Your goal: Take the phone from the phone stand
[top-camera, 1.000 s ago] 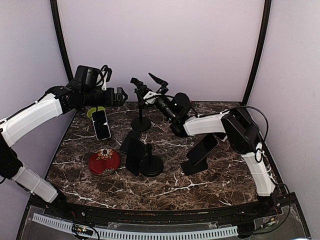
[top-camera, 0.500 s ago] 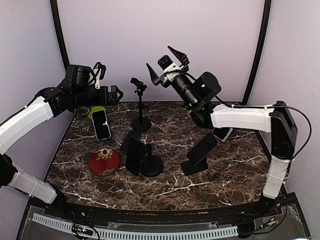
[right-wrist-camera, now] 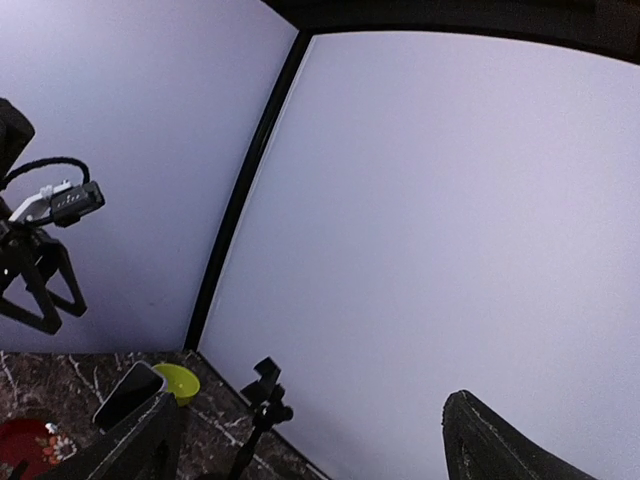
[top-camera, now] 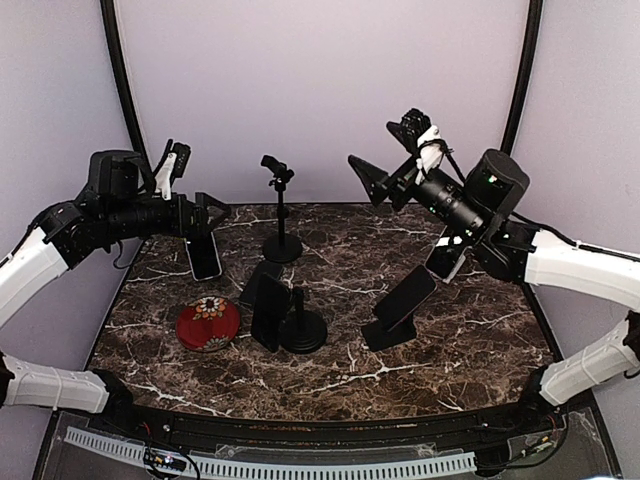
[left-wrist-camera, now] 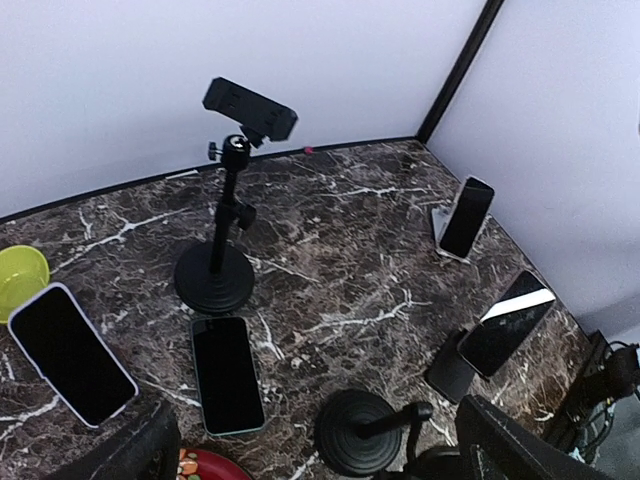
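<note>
Three phones sit on stands. One dark phone (top-camera: 268, 311) is clamped on a round-base stand (top-camera: 304, 331) at front centre. One phone (top-camera: 408, 296) (left-wrist-camera: 506, 324) leans on a black wedge stand. One phone (left-wrist-camera: 467, 216) leans on a small stand at the back right. A tall stand (top-camera: 281, 208) (left-wrist-camera: 232, 190) holds nothing. My left gripper (top-camera: 207, 213) (left-wrist-camera: 320, 460) is open and empty, raised over the table's left side. My right gripper (top-camera: 380, 143) (right-wrist-camera: 320, 450) is open and empty, high at the back right, facing the wall.
A white-cased phone (top-camera: 203, 250) (left-wrist-camera: 70, 353) lies at back left beside a green bowl (left-wrist-camera: 20, 275) (right-wrist-camera: 178, 380). Another phone (left-wrist-camera: 228, 375) lies flat near the tall stand's base. A red plate (top-camera: 208, 324) sits at front left. Walls enclose the table.
My right arm swung up and to the right, away from the tall stand. My left arm pulled back to the left. Both grippers stayed open and empty; no phone moved.
</note>
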`<move>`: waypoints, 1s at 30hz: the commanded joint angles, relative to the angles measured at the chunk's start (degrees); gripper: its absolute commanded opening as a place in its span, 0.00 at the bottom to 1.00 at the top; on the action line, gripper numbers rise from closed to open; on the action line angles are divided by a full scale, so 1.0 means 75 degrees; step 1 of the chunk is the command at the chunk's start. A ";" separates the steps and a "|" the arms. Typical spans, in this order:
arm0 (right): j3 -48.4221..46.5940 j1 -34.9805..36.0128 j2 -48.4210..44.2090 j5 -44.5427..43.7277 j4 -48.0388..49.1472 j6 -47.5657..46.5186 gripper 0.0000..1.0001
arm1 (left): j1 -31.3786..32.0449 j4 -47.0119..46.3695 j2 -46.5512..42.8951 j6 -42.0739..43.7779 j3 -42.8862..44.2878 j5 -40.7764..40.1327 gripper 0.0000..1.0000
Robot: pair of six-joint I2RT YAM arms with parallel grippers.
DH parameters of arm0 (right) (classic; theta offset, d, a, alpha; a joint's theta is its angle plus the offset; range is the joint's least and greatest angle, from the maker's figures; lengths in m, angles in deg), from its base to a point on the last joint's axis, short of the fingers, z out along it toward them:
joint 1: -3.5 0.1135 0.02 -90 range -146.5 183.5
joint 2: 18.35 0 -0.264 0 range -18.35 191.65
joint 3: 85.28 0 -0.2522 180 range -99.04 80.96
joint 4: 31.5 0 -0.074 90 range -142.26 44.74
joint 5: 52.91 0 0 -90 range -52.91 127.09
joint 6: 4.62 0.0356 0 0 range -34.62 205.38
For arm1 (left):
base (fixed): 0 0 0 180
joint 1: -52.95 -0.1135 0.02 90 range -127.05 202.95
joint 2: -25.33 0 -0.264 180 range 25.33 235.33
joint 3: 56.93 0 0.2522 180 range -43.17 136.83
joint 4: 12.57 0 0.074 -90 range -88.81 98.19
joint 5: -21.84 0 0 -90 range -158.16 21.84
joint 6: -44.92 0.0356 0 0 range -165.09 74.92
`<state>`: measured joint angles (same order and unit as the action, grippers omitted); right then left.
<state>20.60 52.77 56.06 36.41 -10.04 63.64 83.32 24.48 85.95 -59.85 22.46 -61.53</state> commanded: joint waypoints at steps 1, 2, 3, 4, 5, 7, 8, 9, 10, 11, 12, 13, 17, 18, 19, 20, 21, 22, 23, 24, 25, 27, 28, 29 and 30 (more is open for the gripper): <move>0.1008 0.0236 -0.0819 0.0472 -0.0958 0.0955 0.89 | 0.0131 0.0129 -0.0646 -0.0035 -0.0639 0.1219 0.99; 0.1304 0.0317 -0.1023 0.0522 -0.0971 0.0981 0.88 | 0.0179 0.0094 -0.0783 -0.0087 -0.0791 0.1362 0.99; 0.1706 0.0428 -0.1195 0.0544 -0.0986 0.0974 0.87 | 0.0232 0.0079 -0.0873 -0.0187 -0.0900 0.1421 0.99; 0.2018 0.0577 -0.1348 0.0545 -0.0998 0.0901 0.86 | 0.0308 0.0051 -0.0940 -0.0297 -0.1025 0.1468 0.99; 0.2270 0.0744 -0.1491 0.0460 -0.1010 0.0825 0.84 | 0.0389 -0.0018 -0.0972 -0.0461 -0.1165 0.1520 0.99; 0.2812 0.1259 -0.1695 0.0128 -0.0877 0.0521 0.81 | 0.0716 -0.0276 -0.0975 -0.0772 -0.1461 0.1583 0.99; 0.3044 0.1643 -0.1710 -0.0194 -0.0702 0.0175 0.78 | 0.0966 -0.0437 -0.0970 -0.0971 -0.1587 0.1492 0.99; 0.3253 0.2060 -0.1651 -0.0591 -0.0482 -0.0350 0.76 | 0.1155 -0.0611 -0.0964 -0.1094 -0.1713 0.1409 0.99; 0.3408 0.2409 -0.1511 -0.0897 -0.0286 -0.0647 0.74 | 0.1299 -0.0766 -0.0953 -0.1200 -0.1810 0.1342 0.99; 0.3549 0.2692 -0.1341 -0.1151 -0.0077 -0.0873 0.71 | 0.1441 -0.0863 -0.0916 -0.1290 -0.1866 0.1263 0.99; 0.3678 0.2923 -0.1138 -0.1427 0.0218 -0.1073 0.70 | 0.1490 -0.0903 -0.0876 -0.1360 -0.1876 0.1187 0.99; 0.3834 0.3151 -0.0900 -0.1801 0.0547 -0.1260 0.69 | 0.1503 -0.0956 -0.0828 -0.1405 -0.1879 0.1154 0.99; 0.4260 0.3699 0.0154 -0.2656 0.2059 -0.2191 0.61 | 0.1530 -0.1134 -0.0812 -0.1522 -0.1829 0.0908 0.99; 0.4375 0.3776 0.0479 -0.2796 0.2503 -0.2464 0.59 | 0.1530 -0.1136 -0.0792 -0.1523 -0.1784 0.0854 0.99; 0.4447 0.3827 0.0792 -0.2945 0.3012 -0.2695 0.58 | 0.1529 -0.1120 -0.0758 -0.1524 -0.1750 0.0796 0.99; 0.4479 0.3854 0.1127 -0.3055 0.3410 -0.2844 0.58 | 0.1532 -0.1096 -0.0709 -0.1524 -0.1720 0.0745 0.99; 0.4477 0.3857 0.1406 -0.3091 0.3766 -0.2998 0.57 | 0.1529 -0.1133 -0.0666 -0.1529 -0.1704 0.0729 0.99; 0.4458 0.3869 0.1672 -0.3092 0.4066 -0.3106 0.57 | 0.1532 -0.1178 -0.0611 -0.1559 -0.1691 0.0728 0.99; 0.4416 0.3870 0.1902 -0.3050 0.4299 -0.3152 0.57 | 0.1535 -0.1243 -0.0553 -0.1603 -0.1679 0.0729 0.99; 0.4349 0.3861 0.2074 -0.2955 0.4439 -0.3178 0.57 | 0.1535 -0.1290 -0.0494 -0.1640 -0.1668 0.0740 0.99; 0.4250 0.3863 0.2176 -0.2894 0.4505 -0.3183 0.56 | 0.1540 -0.1334 -0.0438 -0.1676 -0.1650 0.0751 0.99; 0.4013 0.3851 0.2675 -0.2753 0.4652 -0.3188 0.56 | 0.1558 -0.1386 -0.0363 -0.1724 -0.1623 0.0696 0.99; 0.3949 0.3832 0.2821 -0.2675 0.4738 -0.3181 0.56 | 0.1554 -0.1386 -0.0346 -0.1733 -0.1604 0.0640 0.99; 0.3850 0.3797 0.2924 -0.2583 0.4762 -0.3145 0.56 | 0.1552 -0.1387 -0.0329 -0.1734 -0.1586 0.0575 0.99; 0.3779 0.3765 0.3016 -0.2493 0.4724 -0.3116 0.55 | 0.1558 -0.1360 -0.0300 -0.1729 -0.1550 0.0492 0.99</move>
<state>51.95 81.23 76.15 16.34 17.45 41.35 94.73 15.98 83.54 -71.96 8.97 -55.85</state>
